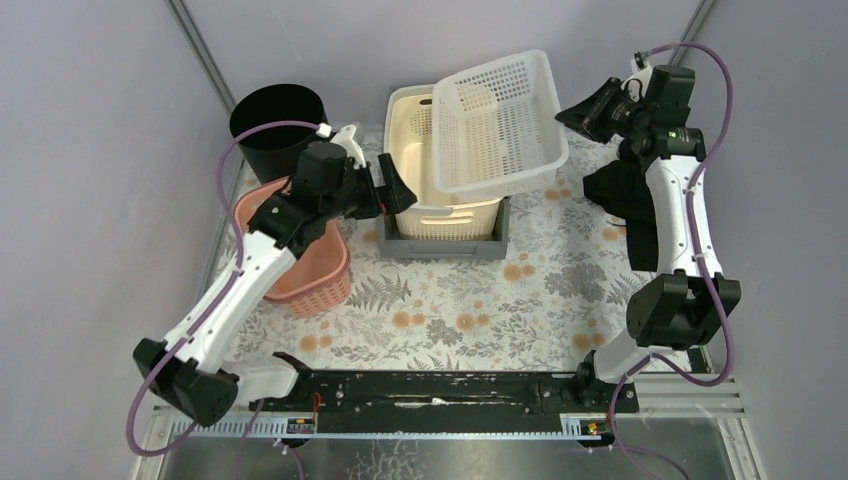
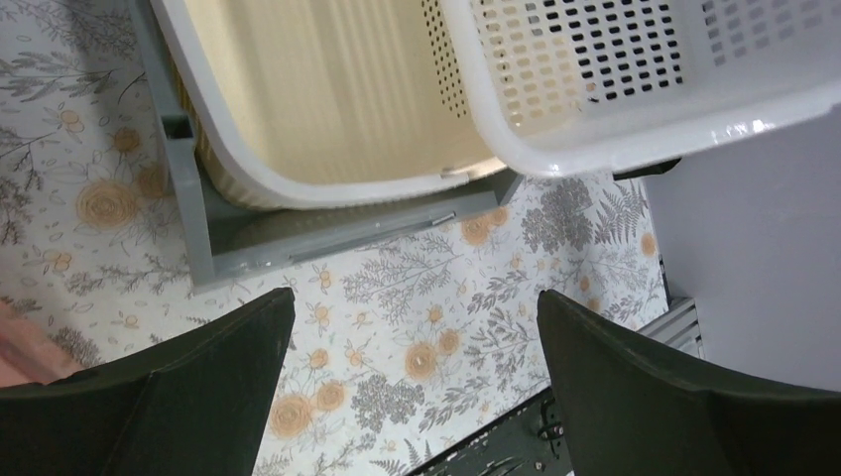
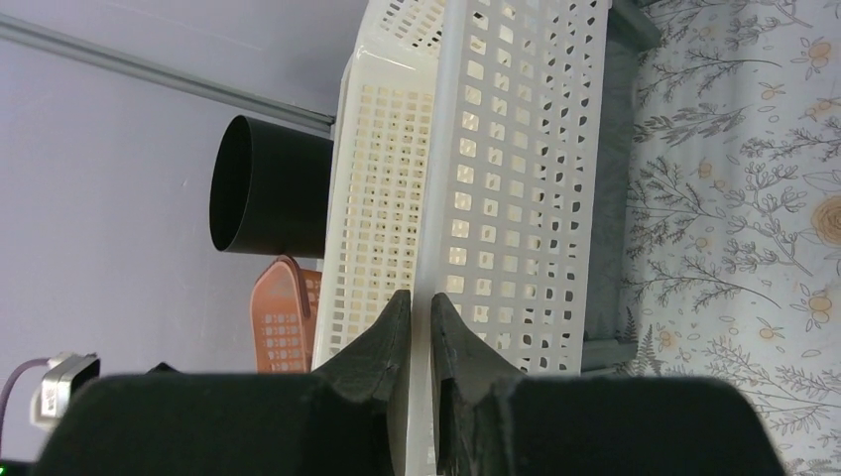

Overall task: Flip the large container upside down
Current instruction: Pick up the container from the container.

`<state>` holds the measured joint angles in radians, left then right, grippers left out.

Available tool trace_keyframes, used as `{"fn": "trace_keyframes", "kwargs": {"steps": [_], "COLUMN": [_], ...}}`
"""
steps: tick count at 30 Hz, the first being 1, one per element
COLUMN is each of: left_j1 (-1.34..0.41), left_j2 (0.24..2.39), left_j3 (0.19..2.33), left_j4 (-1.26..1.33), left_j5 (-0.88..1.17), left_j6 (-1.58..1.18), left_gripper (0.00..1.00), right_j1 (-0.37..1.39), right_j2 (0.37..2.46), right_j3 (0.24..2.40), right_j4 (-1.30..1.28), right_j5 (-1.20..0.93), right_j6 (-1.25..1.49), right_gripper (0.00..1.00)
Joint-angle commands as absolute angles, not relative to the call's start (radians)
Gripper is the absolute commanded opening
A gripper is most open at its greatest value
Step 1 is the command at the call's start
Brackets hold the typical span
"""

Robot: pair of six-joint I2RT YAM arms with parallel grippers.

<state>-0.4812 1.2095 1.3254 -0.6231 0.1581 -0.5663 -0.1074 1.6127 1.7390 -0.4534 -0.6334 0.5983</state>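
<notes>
Top camera: the right hand (image 1: 566, 116) pinches the right-hand rim of the large white basket (image 1: 500, 120) and holds it aloft, tilted, over a cream basket (image 1: 415, 130) that sits in a grey tray (image 1: 445, 246) at the back of the flowered table (image 1: 480, 300). The white basket's lower edge looks to be resting on or just above the cream basket's rim. The left hand (image 1: 396, 190) hangs at the cream basket's left side, next to a pink basket (image 1: 312, 276) and a black bin (image 1: 278, 122).

Left wrist camera: the left hand's jaws are spread wide with nothing between them. Below are bare table, the tray's corner and both baskets.

Right wrist camera: the two fingers (image 3: 385, 332) are nearly closed on one thin perforated wall of the white basket, which is only tilted here.

The flip looks barely begun. The grip is narrow and on a single wall, so the basket could twist or slip out as it turns. Its low edge could also catch the cream basket's rim and drag it or the tray. If it were let go here, it might nest in the cream basket instead of landing mouth-down.
</notes>
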Motion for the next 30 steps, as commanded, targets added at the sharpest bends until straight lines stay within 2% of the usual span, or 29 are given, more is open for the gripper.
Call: {"fn": "trace_keyframes", "kwargs": {"steps": [1, 9, 15, 25, 30], "left_j1": [-0.46, -0.429, -0.39, -0.393, -0.421], "left_j2": [1.302, 1.57, 1.585, 1.732, 1.774], "left_j3": [1.376, 1.5, 1.472, 1.604, 1.686], "left_j4": [-0.482, -0.442, -0.28, -0.307, -0.423], "left_j5": [0.199, 0.202, 0.326, 0.373, 0.3], "left_j6": [-0.579, -0.599, -0.693, -0.704, -0.63], "left_gripper": [1.0, 0.99, 1.0, 1.0, 0.95], "right_j1": [-0.133, -0.137, -0.136, -0.137, -0.136], "right_j2": [1.539, 1.551, 1.559, 1.574, 1.579], "right_j3": [1.742, 1.696, 1.615, 1.576, 1.604], "right_j4": [-0.411, -0.379, -0.345, -0.32, -0.335], "right_j5": [-0.666, -0.704, -0.739, -0.765, -0.771], "right_j6": [0.59, 0.61, 0.616, 0.618, 0.619], "right_gripper": [0.0, 0.0, 0.0, 0.0, 0.0]}}
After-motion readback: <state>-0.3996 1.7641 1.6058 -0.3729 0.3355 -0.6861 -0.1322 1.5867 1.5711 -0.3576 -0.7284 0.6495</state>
